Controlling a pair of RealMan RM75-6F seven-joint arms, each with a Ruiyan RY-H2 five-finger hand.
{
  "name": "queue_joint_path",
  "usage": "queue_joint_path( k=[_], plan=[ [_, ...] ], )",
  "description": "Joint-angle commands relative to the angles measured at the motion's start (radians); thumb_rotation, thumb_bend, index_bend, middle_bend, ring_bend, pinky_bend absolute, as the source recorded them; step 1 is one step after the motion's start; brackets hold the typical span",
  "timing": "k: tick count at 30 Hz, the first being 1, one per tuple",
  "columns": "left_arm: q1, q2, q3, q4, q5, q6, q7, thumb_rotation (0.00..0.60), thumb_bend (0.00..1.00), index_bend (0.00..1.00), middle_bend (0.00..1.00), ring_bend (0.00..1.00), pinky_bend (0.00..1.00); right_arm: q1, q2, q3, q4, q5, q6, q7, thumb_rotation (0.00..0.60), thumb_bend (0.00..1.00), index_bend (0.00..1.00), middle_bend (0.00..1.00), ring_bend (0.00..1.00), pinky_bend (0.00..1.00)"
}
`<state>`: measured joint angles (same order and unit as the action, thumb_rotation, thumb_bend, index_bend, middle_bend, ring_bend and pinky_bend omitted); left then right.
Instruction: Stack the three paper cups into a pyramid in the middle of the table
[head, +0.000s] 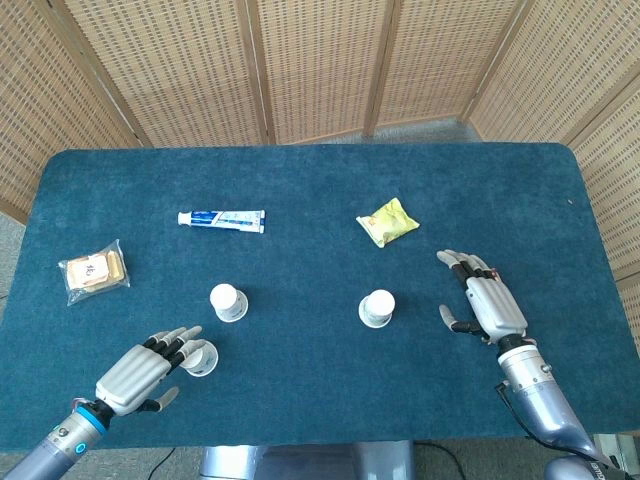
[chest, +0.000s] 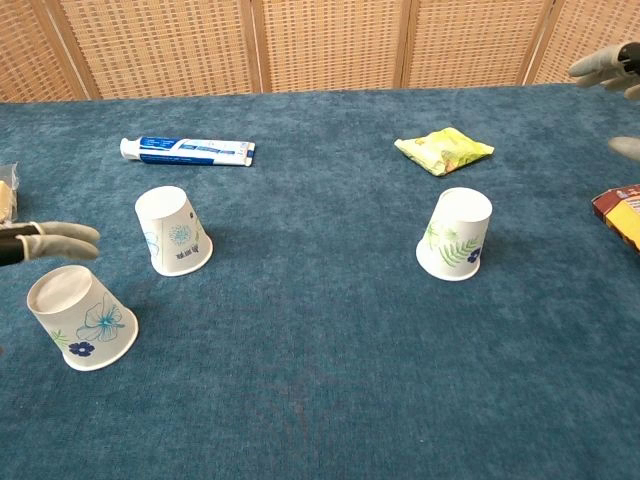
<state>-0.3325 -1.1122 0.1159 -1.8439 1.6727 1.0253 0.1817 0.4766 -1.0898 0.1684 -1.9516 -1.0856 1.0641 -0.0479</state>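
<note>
1. Beside the left hand (head: 135, 372), fingers spread w/ nothing held, the blue-flower cup (head: 197, 357) is seen, touching fingertips or not: can't tell.
2. Just beyond it, 2nd cup (head: 228, 302) is set.
3. Right hand (head: 488, 305) is held open, empty; fern cup (head: 377, 308) is placed nearby, to its left.

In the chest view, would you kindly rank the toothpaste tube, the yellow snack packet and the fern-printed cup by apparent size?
1. toothpaste tube, longest.
2. yellow snack packet and fern-printed cup: too alike to rank; the cup stands nearer the camera, so it may only look as large.
</note>
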Motion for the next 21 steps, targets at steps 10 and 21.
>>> queue_joint_path(
  k=[10,21],
  plan=[
    [-0.034,-0.061,-0.008,0.051,-0.049,-0.038,-0.019,0.588,0.48,0.03,0.00,0.00,0.25,-0.012,0.013,-0.010,0.000,0.018,-0.005,0.003,0.600,0.48,0.00,0.00,0.00,0.00],
    [-0.055,-0.101,-0.014,0.075,-0.071,-0.040,-0.029,0.600,0.48,0.25,0.09,0.17,0.51,-0.020,0.023,-0.013,0.001,0.023,-0.012,0.017,0.600,0.48,0.00,0.00,0.00,0.00]
  ],
)
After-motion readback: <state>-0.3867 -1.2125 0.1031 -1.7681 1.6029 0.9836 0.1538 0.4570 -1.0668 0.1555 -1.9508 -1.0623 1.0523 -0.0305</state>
